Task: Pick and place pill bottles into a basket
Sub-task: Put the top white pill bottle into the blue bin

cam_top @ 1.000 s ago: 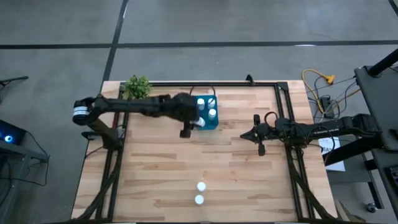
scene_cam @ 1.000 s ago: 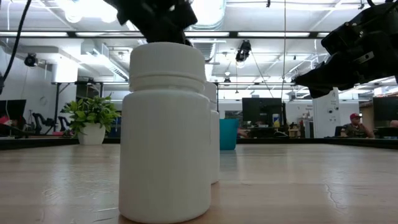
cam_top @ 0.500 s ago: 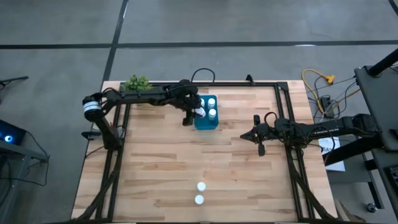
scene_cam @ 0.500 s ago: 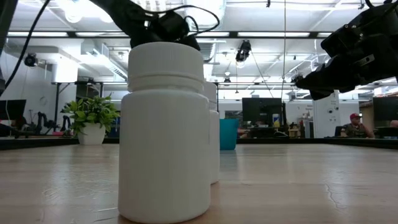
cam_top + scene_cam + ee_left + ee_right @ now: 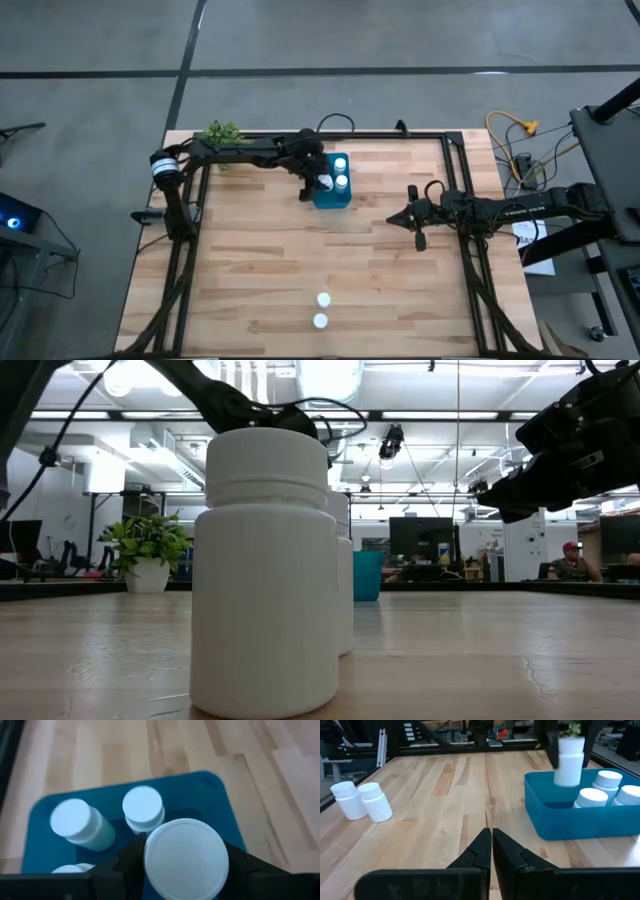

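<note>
The teal-blue basket (image 5: 335, 195) stands at the table's far middle with three white pill bottles (image 5: 143, 807) upright in it. My left gripper (image 5: 318, 184) is shut on another pill bottle (image 5: 568, 762) above the basket's left end. Two more pill bottles (image 5: 321, 310) stand on their bases near the table's near edge; they fill the low view (image 5: 265, 570). My right gripper (image 5: 491, 845) is shut and empty, above the table to the right of the basket (image 5: 580, 822). My left gripper pinches the pill bottle's cap end (image 5: 155, 855) between its two fingers (image 5: 129, 857), one on each side. The fingers come from above, pointing down. The bottle hangs upright below them, its base (image 5: 566, 781) about level with the basket's rim.
A small green potted plant (image 5: 221, 134) stands at the table's far left corner. A dark frame rail (image 5: 420, 135) runs along the table's far edge and sides. Bare wood lies between the basket and the two near bottles.
My left gripper has carried the pill bottle toward the table's far edge, from beside the basket's near left corner to over its left end. The bottle has stayed upright in the hold. My right arm has kept still.
</note>
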`<state>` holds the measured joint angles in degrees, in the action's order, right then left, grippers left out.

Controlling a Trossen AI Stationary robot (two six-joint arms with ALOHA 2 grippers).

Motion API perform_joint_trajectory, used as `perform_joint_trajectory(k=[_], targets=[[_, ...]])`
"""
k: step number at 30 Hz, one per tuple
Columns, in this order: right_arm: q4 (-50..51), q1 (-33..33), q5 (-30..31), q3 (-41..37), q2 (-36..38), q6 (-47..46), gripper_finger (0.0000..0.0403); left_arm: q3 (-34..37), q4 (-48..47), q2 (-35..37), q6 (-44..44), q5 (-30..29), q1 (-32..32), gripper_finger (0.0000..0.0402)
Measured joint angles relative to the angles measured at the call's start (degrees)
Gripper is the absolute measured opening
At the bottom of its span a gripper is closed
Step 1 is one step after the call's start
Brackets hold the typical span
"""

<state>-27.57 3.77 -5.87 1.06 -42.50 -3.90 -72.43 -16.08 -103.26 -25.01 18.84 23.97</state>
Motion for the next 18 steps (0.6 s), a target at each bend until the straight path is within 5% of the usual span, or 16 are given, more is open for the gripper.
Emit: perform_joint_trajectory(k=[18], targets=[[0.4,0.0,0.0,0.0,0.0,-0.2,0.0008,0.0,-1.5,-2.1,-2.9,-0.7,1.4,0.0158]])
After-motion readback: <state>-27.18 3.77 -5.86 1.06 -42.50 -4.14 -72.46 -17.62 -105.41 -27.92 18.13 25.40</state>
